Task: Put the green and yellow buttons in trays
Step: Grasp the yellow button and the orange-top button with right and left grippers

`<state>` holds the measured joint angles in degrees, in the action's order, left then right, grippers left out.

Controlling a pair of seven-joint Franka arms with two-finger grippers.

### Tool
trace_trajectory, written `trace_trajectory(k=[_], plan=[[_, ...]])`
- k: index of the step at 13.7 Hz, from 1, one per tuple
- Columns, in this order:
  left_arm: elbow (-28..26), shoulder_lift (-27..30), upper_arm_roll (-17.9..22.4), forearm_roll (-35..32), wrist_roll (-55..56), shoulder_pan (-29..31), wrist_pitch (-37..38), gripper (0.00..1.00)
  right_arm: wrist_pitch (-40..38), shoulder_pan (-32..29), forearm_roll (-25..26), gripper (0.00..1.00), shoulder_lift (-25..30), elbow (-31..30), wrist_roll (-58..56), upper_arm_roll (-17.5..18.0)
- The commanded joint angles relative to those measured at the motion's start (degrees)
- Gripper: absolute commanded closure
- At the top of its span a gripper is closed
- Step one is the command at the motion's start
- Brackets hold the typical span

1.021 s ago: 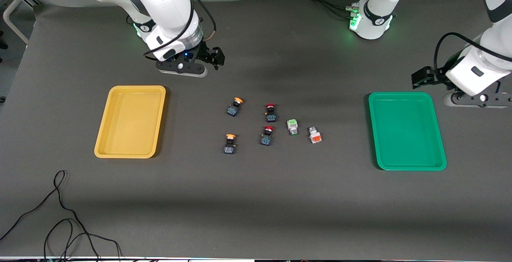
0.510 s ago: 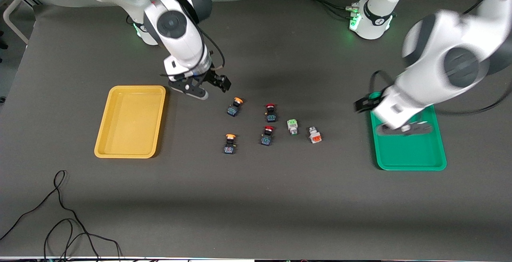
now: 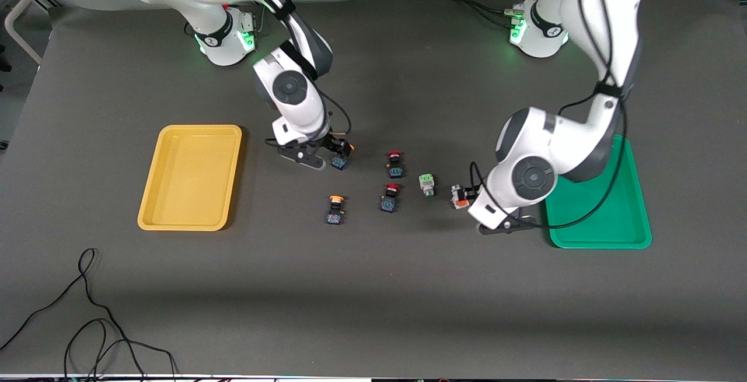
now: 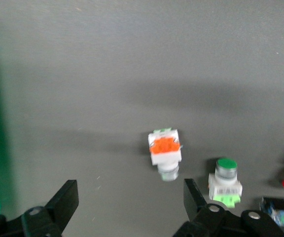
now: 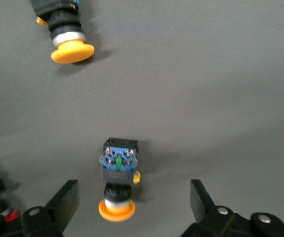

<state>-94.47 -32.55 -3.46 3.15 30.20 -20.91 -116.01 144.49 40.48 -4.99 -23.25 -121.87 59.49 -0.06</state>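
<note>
Near the middle of the dark grey table [image 3: 373, 288] lie six small push-buttons, between the yellow tray [image 3: 191, 177] toward the right arm's end and the green tray [image 3: 607, 221] toward the left arm's end; both trays hold nothing. Two red-capped buttons [image 3: 395, 164] [image 3: 389, 197] sit in the midst of the group. A black cable [image 3: 87, 318] trails by the table's near corner at the right arm's end.

The right gripper [image 5: 132, 207] hangs low over an orange-capped button [image 5: 117, 183] with a blue-black body, its jaws spread wide on either side and touching nothing. A second orange-capped button [image 3: 335, 209] lies nearer the front camera.

The left gripper [image 4: 127, 205] is low over a white blocky button with an orange face [image 4: 165, 150], jaws wide apart and empty. Just beside that lies the white green-faced button [image 4: 225, 181], toward the red pair.
</note>
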Motion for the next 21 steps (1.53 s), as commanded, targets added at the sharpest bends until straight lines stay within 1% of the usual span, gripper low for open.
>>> trace_trajectory(k=[1, 3, 4, 6, 7, 9, 10, 11, 12, 13, 14, 15, 16, 18, 19, 20, 21], plan=[[1.0, -4.1, 0.7, 0.5, 4.5, -2.7, -3.7, 0.04, 1.2, 1.2, -0.1, 0.0, -5.4, 5.1, 1.2, -0.5], [0.8, -6.1, 0.7, 0.4, 7.3, -4.8, -5.0, 0.04, 1.2, 1.6, -0.1, 0.01, -6.3, 5.5, 1.1, -0.6], [0.8, -6.6, 0.7, 0.3, 7.4, -5.1, -5.2, 0.03, 1.2, 1.5, 0.0, 0.06, -6.5, 5.5, 1.0, -0.6], [-1.7, -7.4, 0.7, 0.0, 7.3, -4.9, -8.5, 0.03, 1.2, 1.5, 1.4, 0.25, -6.6, 5.5, 1.0, -0.6], [-3.2, -7.4, 0.7, -0.2, 7.2, -4.9, -10.6, 0.03, 1.4, 1.5, 1.4, 0.32, -6.9, 5.5, 1.0, -0.7], [-3.8, -7.3, 0.8, -0.4, 6.4, -4.5, -11.3, 0.04, 1.4, 1.5, 1.4, 0.5, -7.2, 5.5, 1.0, -0.7], [-3.8, -7.2, 0.8, -0.4, 6.4, -4.5, -11.3, 0.09, 1.4, 1.5, 1.4, 0.57, -7.1, 5.5, 1.0, -0.7], [-3.8, -7.2, 0.8, -0.5, 6.4, -4.6, -11.4, 0.28, 1.4, 1.5, 1.4, 0.6, -7.0, 5.6, 0.9, -0.7], [-3.8, -7.2, 0.8, -0.5, 6.4, -4.4, -11.4, 0.64, 1.3, 1.5, 1.4, 0.62, -6.9, 5.7, 0.9, -0.6], [-3.6, -7.1, 0.8, -0.3, 6.6, -4.3, -11.2, 0.94, 1.1, 1.5, 1.5, 0.63, -6.6, 5.9, 0.8, -0.6], [-3.5, -6.7, 0.8, -0.1, 6.5, -3.4, -10.4, 1.0, 0.4, 1.5, 1.5, 0.64, -5.7, 6.2, 0.5, -0.6], [-3.5, -6.0, 0.8, -0.1, 6.4, -2.2, -9.9, 1.0, -2.3, 1.4, 1.5, 0.64, -3.4, 6.4, 0.3, -0.6], [-3.4, -4.8, 0.8, -0.1, 6.3, -1.9, -7.9, 1.0, -7.3, 1.4, 1.4, 0.64, -1.2, 7.8, -0.1, -0.6], [-1.0, -0.7, 1.2, -0.4, 5.9, -1.5, 0.2, 1.0, -20.1, 0.7, 1.4, 0.64, 2.8, 13.1, -2.4, -0.8], [1.4, 0.6, 1.3, -0.7, 4.9, -0.8, 5.3, 1.0, -26.5, 0.1, 1.3, 0.64, 4.2, 16.1, -5.9, -1.6], [3.6, 2.0, 1.5, -0.9, 2.8, 0.8, 10.1, 1.0, -31.3, -0.1, 1.1, 0.64, 5.7, 18.4, -10.6, -4.0], [4.5, 4.0, 1.5, -1.3, 0.3, 3.0, 13.0, 1.0, -33.8, -0.2, 0.9, 0.64, 7.8, 18.9, -16.7, -6.8]])
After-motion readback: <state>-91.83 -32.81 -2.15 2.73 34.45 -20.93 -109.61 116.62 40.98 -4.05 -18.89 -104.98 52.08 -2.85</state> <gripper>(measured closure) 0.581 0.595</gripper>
